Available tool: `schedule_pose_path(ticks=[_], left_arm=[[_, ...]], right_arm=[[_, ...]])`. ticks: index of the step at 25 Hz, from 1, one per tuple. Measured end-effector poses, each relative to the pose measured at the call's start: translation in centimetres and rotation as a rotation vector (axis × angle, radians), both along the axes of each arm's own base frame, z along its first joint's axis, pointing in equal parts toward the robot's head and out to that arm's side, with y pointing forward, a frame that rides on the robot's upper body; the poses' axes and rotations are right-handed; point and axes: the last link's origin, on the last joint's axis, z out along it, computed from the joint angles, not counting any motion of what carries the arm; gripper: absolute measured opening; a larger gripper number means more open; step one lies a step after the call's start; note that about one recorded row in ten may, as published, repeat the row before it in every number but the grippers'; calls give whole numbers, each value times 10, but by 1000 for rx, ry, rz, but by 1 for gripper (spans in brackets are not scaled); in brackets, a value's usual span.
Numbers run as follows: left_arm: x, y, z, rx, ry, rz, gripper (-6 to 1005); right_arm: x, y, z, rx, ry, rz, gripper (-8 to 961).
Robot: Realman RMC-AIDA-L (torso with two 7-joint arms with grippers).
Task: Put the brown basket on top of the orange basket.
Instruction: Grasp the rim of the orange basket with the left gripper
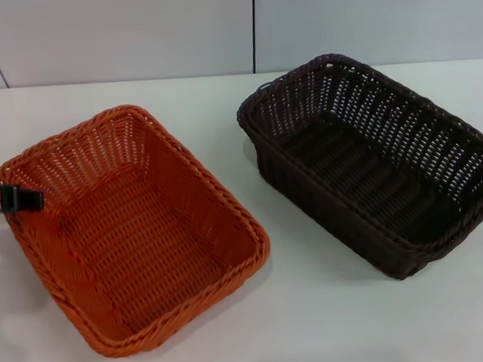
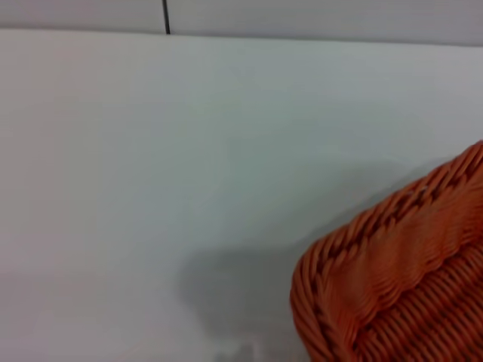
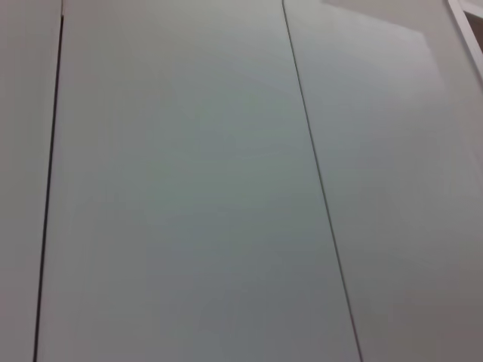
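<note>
Sitting apart: two baskets on the tabletop, left gripper at the orange rim

Resting on the white tabletop, the orange basket lies on the robot's left and the brown basket on its right; both stand upright with their openings up, each turned at an angle to the tabletop's edge; a strip of bare tabletop separates them, so they do not touch, and neither is stacked on the other.

The left gripper shows only as a dark tip entering from the left edge of the head view, at the orange basket's outer rim near its far-left corner; whether it is clamped on the rim or loose cannot be told from here; the left wrist view shows a corner of the orange basket, its braided rim and woven side, with a soft shadow on the tabletop beside it.

The right gripper appears in no view; the right wrist camera sees only pale panels divided by thin dark seams.
</note>
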Motion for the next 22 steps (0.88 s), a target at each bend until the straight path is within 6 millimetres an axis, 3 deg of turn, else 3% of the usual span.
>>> schedule_pose_path(ticks=[14,22], left_arm=[[-21,-1,-15,-41,-12,79,833],[-19,0,-25,-60,-30,112,831]], right_arm=[[4,-1,3,3,0,-16,710],[4,-1,4,4,0,-18,711]])
